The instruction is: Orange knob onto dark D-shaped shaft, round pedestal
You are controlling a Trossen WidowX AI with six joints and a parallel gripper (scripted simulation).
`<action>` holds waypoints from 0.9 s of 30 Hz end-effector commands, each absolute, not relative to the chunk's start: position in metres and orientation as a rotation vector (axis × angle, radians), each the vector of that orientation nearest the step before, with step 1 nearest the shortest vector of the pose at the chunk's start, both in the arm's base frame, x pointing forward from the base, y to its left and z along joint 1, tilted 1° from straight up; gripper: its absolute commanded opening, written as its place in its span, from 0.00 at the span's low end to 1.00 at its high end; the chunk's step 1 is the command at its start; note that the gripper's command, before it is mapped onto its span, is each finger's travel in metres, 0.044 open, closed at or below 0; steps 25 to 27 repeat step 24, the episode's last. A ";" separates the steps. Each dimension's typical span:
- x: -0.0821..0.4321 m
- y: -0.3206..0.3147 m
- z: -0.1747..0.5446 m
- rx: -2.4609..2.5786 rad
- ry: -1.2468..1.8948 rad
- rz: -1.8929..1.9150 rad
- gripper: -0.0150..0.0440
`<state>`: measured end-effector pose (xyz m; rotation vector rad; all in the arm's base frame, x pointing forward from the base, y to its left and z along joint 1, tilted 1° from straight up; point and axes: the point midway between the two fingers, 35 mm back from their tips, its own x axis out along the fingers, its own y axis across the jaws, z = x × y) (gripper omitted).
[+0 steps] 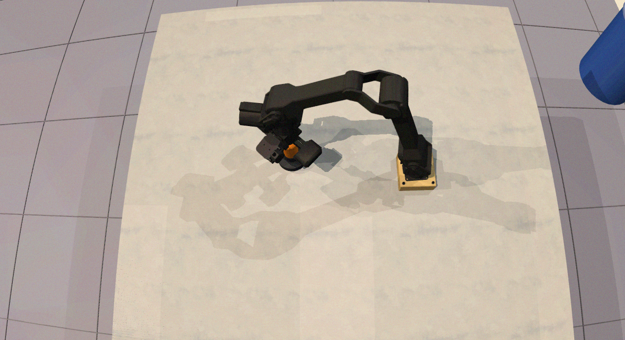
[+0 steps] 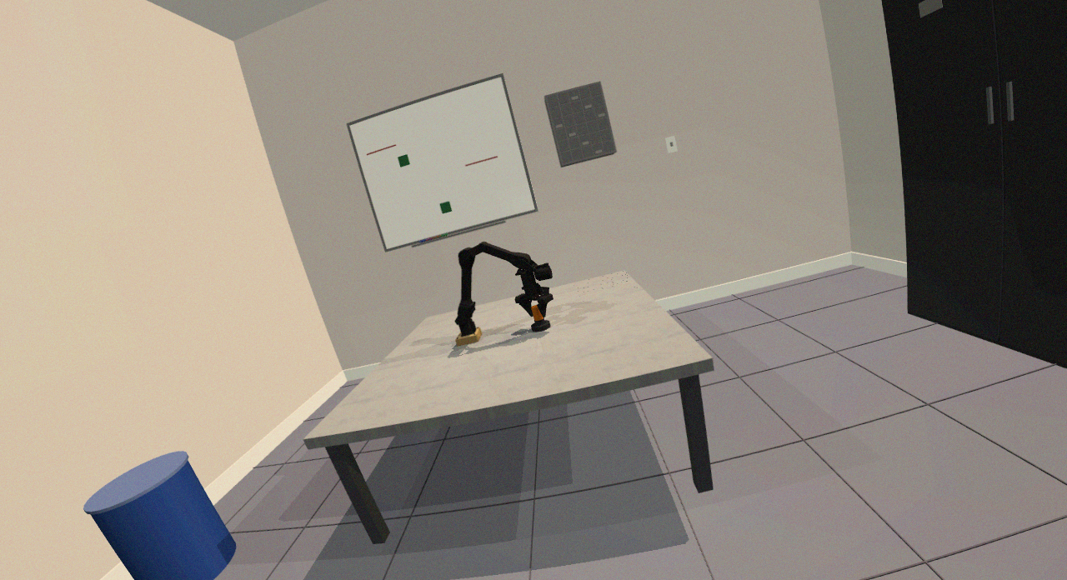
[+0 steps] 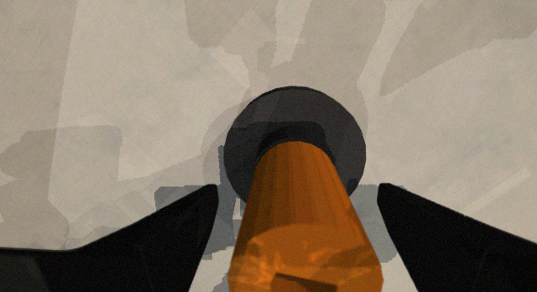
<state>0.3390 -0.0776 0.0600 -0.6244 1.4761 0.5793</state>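
Note:
The orange knob (image 1: pixel 290 151) (image 2: pixel 537 313) (image 3: pixel 298 200) stands upright over the dark round pedestal (image 1: pixel 291 166) (image 2: pixel 540 326) (image 3: pixel 294 105). Its lower end meets the raised dark middle of the pedestal. The shaft is hidden, and I cannot tell whether the knob is seated fully. My gripper (image 3: pixel 296 193) is open around the knob, with a visible gap between the knob and each fingertip in the wrist view. In the top view the fingers stand on both sides of the knob.
The pale table (image 1: pixel 341 272) (image 2: pixel 507 382) carries the arm's yellow base block (image 1: pixel 417 186) (image 2: pixel 468 338) to the right of the pedestal in the top view. A blue bin (image 1: pixel 605 62) (image 2: pixel 160 521) stands on the floor off the table.

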 end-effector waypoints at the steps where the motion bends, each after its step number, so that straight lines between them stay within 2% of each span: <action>1: 0.339 -0.078 0.060 -0.626 1.476 0.581 1.00; 9: 0.339 -0.078 0.062 -0.626 1.476 0.580 1.00; 17: 0.338 -0.075 0.153 -0.625 1.476 0.579 1.00; 27: 0.341 -0.076 0.155 -0.625 1.476 0.579 1.00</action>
